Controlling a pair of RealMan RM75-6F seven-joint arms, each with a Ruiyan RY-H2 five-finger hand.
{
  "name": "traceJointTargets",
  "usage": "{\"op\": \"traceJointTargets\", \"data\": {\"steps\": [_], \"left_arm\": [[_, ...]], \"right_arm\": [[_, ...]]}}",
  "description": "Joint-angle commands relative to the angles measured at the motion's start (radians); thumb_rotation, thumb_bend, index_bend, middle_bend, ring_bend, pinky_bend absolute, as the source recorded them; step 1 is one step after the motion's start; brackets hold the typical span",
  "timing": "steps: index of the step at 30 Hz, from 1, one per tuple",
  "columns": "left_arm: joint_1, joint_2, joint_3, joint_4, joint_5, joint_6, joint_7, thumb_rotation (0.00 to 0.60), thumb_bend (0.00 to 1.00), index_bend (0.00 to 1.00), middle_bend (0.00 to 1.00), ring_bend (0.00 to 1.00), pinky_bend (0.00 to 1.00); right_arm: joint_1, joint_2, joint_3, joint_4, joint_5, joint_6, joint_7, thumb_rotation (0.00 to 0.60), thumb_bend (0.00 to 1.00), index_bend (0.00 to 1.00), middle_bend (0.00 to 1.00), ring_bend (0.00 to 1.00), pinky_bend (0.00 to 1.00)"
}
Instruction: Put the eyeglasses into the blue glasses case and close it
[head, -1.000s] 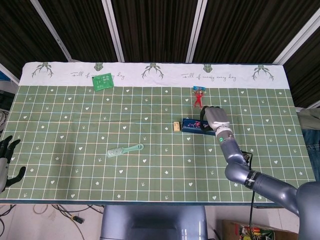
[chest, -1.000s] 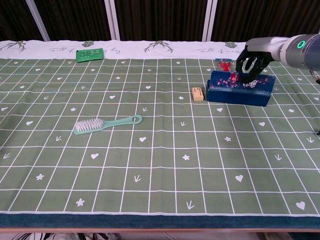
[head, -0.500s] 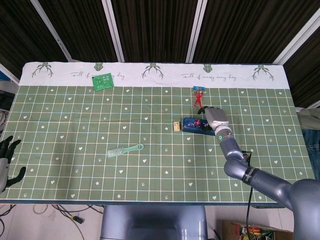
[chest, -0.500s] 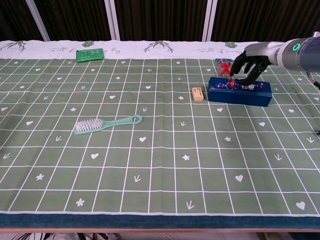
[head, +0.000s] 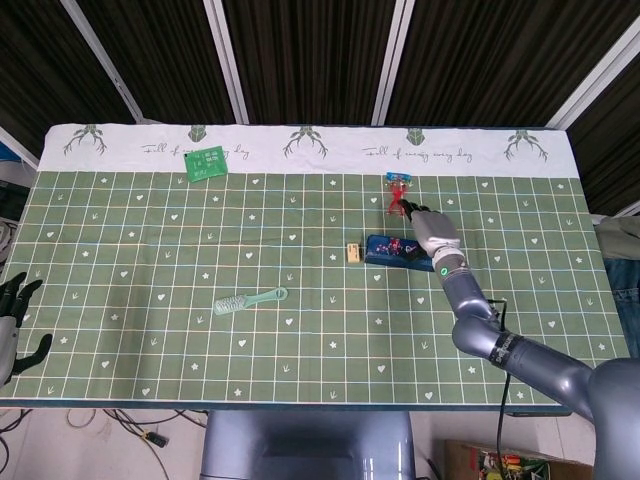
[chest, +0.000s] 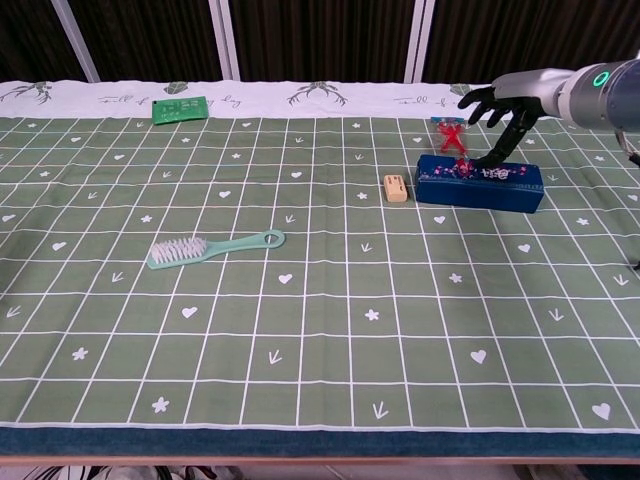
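Observation:
The blue glasses case (chest: 480, 183) lies shut and flat on the green cloth, right of centre; the head view shows the case (head: 390, 249) partly under my right hand. That right hand (chest: 497, 108) hovers just above the case's back edge with its fingers spread. One fingertip (chest: 489, 159) points down at the lid, and I cannot tell if it touches. No eyeglasses show in either view. My left hand (head: 12, 322) hangs off the table's near left corner, fingers apart, holding nothing.
A small tan block (chest: 397, 188) sits just left of the case. A red clip-like item (chest: 452, 135) lies behind it. A mint brush (chest: 214, 247) lies at centre left, and a green card (chest: 180, 108) at the far left edge.
The case lid has come down and the case now lies lower and flat. My right hand has shifted a little and spread its fingers. The left hand has not moved.

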Motion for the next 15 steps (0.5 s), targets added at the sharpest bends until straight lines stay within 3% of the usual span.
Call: {"op": "traceJointTargets", "data": {"steps": [1, 4, 8, 15], "left_arm": [[-0.001, 0.0, -0.001, 0.0, 0.001, 0.001, -0.001, 0.6, 0.36, 0.1, 0.0, 0.0, 0.0], [0.0, 0.0, -0.001, 0.001, 0.002, 0.003, -0.002, 0.6, 0.36, 0.1, 0.0, 0.0, 0.0], [0.001, -0.002, -0.002, 0.002, 0.007, 0.009, -0.003, 0.6, 0.36, 0.1, 0.0, 0.0, 0.0], [0.003, -0.007, 0.0, -0.001, 0.019, 0.021, 0.004, 0.6, 0.36, 0.1, 0.0, 0.0, 0.0]], "right_arm": [[-0.028, 0.069, -0.014, -0.108, -0.035, 0.049, -0.001, 0.6, 0.32, 0.0, 0.12, 0.13, 0.19], [-0.079, 0.132, -0.018, -0.239, -0.087, 0.15, 0.014, 0.6, 0.3, 0.0, 0.12, 0.13, 0.19], [-0.198, 0.231, -0.056, -0.435, -0.244, 0.336, 0.047, 0.6, 0.26, 0.0, 0.12, 0.13, 0.19], [-0.448, 0.386, -0.216, -0.669, -0.583, 0.662, 0.118, 0.6, 0.18, 0.0, 0.11, 0.13, 0.19]]}}
